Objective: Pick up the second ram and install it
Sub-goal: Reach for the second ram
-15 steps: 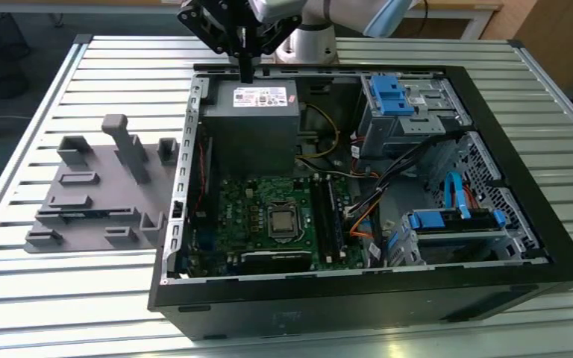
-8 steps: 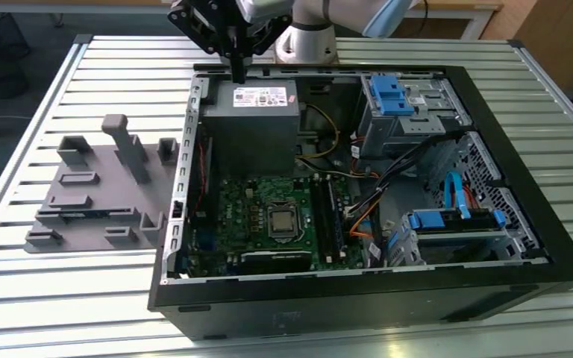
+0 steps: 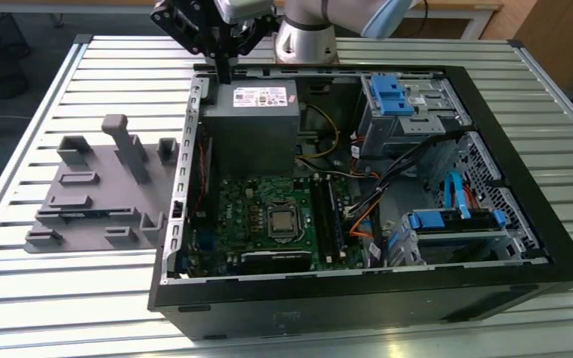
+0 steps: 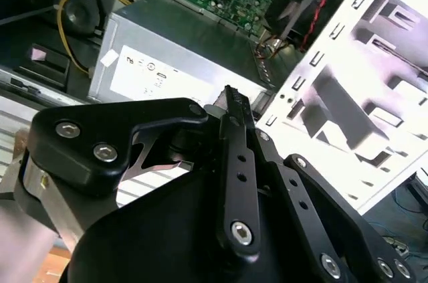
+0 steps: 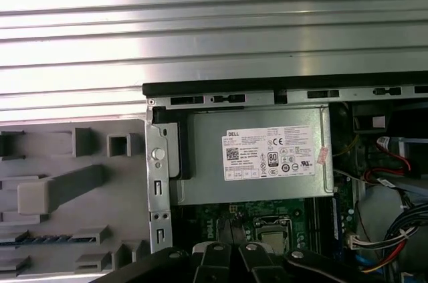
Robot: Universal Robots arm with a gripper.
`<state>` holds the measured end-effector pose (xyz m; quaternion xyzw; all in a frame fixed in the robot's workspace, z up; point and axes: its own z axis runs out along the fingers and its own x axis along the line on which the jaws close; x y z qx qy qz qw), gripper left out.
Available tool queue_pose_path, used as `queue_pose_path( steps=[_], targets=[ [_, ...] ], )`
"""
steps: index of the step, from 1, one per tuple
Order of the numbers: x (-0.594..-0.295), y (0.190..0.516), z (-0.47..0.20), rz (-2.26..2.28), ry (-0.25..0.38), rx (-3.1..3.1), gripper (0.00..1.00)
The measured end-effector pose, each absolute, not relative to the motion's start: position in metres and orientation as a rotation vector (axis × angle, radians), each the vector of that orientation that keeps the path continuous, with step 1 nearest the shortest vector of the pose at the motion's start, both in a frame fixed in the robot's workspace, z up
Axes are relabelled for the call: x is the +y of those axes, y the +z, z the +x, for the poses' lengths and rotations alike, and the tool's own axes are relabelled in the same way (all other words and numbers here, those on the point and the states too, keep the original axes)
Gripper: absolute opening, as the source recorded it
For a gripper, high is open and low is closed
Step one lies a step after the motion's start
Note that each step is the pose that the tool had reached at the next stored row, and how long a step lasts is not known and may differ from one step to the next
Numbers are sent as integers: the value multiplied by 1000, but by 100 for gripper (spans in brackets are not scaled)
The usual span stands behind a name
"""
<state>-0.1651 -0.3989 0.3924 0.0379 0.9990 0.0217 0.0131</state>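
1. The second ram sits in a low slot of the grey tray on the desk, to the exterior view's left of the PC case. Not picked up yet.
2. The pincer hangs over the case's far rim by the power supply, well apart from the second ram. Fingers are drawn together narrow, nothing seen btwn them.
3. Handling (a judgement): light, stiff, thin board w/ fragile chips + contacts. Best gripped on the flat faces near mid-length, gentle squeeze.
4. Long axis runs approx along the exterior view's left-right, crosswise to the motherboard slots. It looks edge-up, but that's hard to tell.
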Motion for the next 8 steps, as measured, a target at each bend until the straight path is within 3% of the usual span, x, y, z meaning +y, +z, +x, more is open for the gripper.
queue_pose_path(
  steps=[8],
  targets=[
    [-399, 392, -188, 118, 68, 3112, 11]
  ],
)
